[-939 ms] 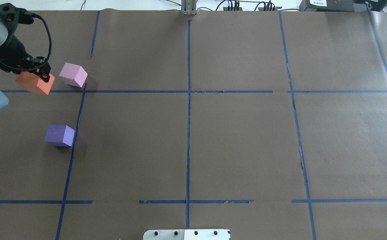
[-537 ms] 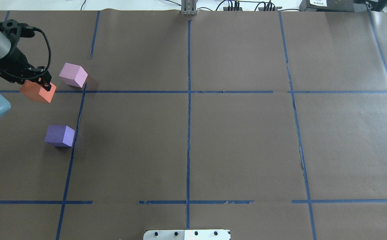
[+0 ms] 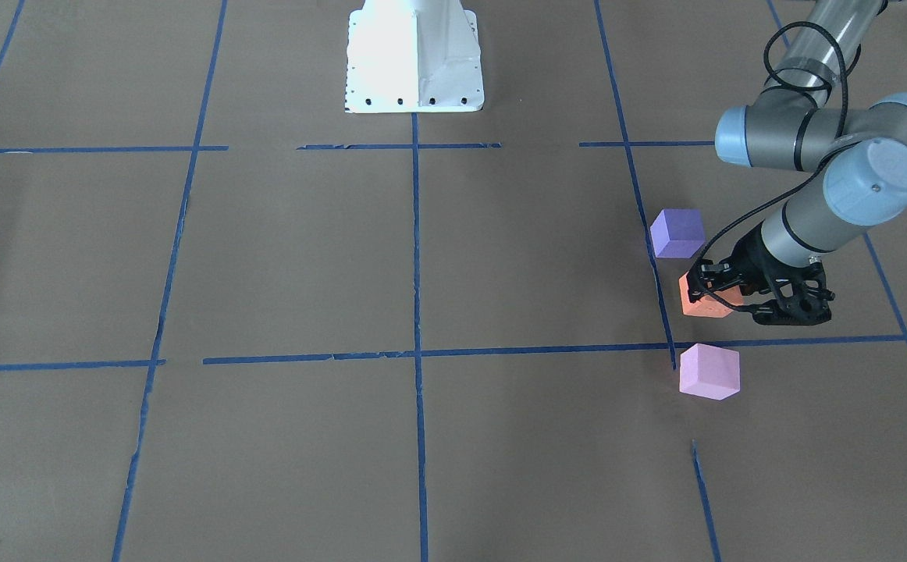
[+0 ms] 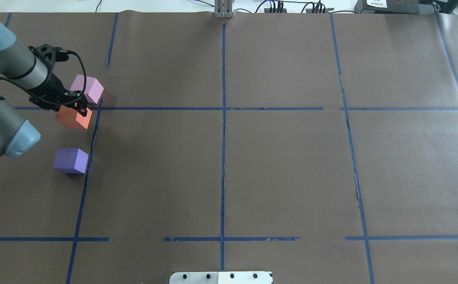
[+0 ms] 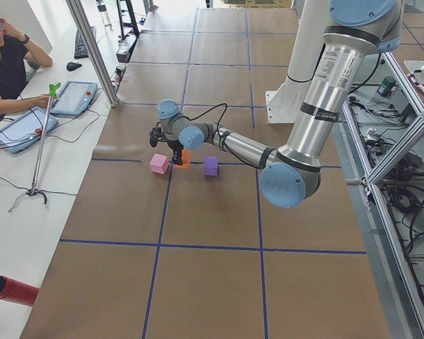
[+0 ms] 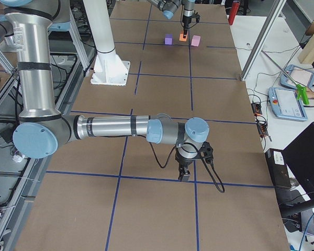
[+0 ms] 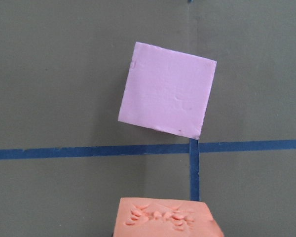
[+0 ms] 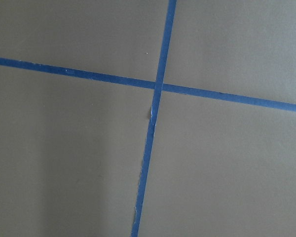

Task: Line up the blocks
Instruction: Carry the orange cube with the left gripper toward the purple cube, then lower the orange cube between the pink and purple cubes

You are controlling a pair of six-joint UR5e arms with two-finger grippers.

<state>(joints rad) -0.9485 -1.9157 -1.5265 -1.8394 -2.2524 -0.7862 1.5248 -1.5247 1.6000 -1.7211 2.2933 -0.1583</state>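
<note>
My left gripper is shut on the orange block and holds it low over the brown paper. I cannot tell if the block touches the paper. The orange block sits between the pale pink block on the far side and the violet-purple block on the near side. In the left wrist view the pink block lies just past a tape crossing, with the orange block at the bottom edge. My right gripper hangs over a tape crossing far from the blocks. I cannot tell whether it is open or shut.
Blue tape lines divide the brown paper into squares. The white robot base stands at the table's near middle edge. An operator sits at a side table with tablets beyond the far edge.
My left gripper has lowered the orange block between the pink and violet-purple blocks.
</note>
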